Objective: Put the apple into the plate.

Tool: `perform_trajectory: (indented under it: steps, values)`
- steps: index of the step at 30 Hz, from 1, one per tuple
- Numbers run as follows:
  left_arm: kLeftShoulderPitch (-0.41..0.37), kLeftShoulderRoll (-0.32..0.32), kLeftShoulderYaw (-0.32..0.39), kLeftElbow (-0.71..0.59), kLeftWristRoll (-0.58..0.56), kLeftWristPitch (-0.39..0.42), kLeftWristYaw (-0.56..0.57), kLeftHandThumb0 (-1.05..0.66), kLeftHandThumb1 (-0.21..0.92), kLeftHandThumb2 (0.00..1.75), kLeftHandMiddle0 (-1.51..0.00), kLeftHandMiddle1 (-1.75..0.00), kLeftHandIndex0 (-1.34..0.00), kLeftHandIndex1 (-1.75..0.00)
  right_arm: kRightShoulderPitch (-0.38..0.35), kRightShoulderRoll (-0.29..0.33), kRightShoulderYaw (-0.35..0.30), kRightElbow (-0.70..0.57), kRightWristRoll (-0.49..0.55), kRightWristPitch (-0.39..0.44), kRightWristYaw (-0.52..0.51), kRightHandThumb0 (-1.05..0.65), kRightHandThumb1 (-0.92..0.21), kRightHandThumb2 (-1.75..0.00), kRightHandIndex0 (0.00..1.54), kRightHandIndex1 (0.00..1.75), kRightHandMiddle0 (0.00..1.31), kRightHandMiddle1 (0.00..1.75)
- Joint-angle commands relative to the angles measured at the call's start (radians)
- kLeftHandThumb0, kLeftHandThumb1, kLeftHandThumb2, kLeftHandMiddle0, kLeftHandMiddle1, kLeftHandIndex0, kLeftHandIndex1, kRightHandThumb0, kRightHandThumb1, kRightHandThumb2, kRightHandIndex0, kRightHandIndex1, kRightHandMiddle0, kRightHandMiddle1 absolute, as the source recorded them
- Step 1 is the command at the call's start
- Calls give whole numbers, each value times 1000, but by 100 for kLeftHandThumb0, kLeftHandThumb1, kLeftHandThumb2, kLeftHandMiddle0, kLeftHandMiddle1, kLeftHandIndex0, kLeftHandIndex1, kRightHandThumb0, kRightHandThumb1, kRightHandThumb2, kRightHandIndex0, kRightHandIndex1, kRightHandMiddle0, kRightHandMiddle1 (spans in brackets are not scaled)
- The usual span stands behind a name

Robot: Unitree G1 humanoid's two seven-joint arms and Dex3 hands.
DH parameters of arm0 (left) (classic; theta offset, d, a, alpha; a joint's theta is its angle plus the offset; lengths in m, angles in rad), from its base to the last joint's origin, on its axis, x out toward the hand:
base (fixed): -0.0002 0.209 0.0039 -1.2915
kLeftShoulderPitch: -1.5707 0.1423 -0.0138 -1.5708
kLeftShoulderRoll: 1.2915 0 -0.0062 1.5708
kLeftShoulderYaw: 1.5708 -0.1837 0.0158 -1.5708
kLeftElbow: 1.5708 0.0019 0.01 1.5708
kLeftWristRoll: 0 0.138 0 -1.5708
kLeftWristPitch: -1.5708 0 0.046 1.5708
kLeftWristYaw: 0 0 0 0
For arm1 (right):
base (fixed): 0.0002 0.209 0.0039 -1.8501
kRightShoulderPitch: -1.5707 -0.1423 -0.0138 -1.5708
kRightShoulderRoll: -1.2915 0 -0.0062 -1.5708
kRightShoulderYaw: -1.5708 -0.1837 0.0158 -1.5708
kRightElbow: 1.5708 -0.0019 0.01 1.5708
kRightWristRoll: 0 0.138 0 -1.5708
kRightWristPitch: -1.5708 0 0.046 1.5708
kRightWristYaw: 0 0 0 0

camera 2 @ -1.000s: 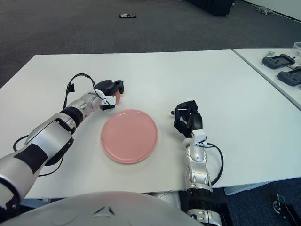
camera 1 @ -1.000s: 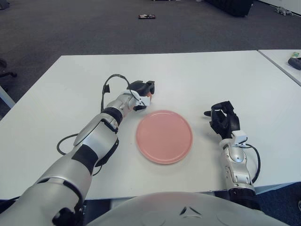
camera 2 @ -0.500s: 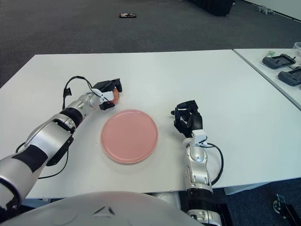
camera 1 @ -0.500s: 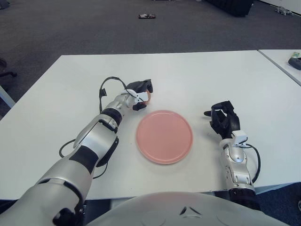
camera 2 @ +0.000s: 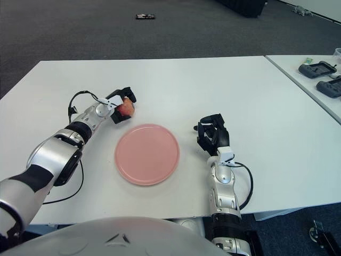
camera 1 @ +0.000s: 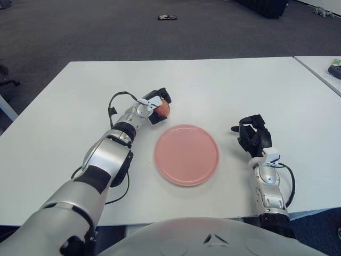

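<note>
A red-orange apple (camera 1: 164, 109) sits just beyond the upper-left rim of the flat pink plate (camera 1: 186, 154) on the white table (camera 1: 224, 85). My left hand (camera 1: 157, 104) reaches it from the left. Its dark fingers wrap over the top and under the near side, and the apple's right face shows. The plate holds nothing. My right hand (camera 1: 252, 134) shows to the right of the plate, fingers loosely curled and holding nothing.
A black cable (camera 1: 114, 101) loops off my left wrist. A second white table (camera 2: 314, 80) at the far right carries dark devices (camera 2: 318, 68). A small dark object (camera 1: 167, 17) lies on the carpet beyond the table. A chair base (camera 1: 5, 77) shows at the far left.
My left hand has turned and drawn slightly left, from covering the apple from above to gripping its side, so more of the apple shows. The right hand has not moved.
</note>
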Motion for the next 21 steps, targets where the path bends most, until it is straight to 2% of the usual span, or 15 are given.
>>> perform_trajectory:
  steps: [1, 21]
  values:
    - [37, -8, 25, 13, -22, 5, -45, 0, -3, 168, -91, -164, -65, -175, -3, 0, -3, -10, 4, 1, -3, -35, -87, -60, 52, 116, 22, 175]
    - [35, 6, 143, -21, -131, -39, -121, 0, -2, 167, -89, -165, -64, -175, -6, -1, 0, -7, 4, -1, 2, -35, -87, -60, 55, 117, 22, 175]
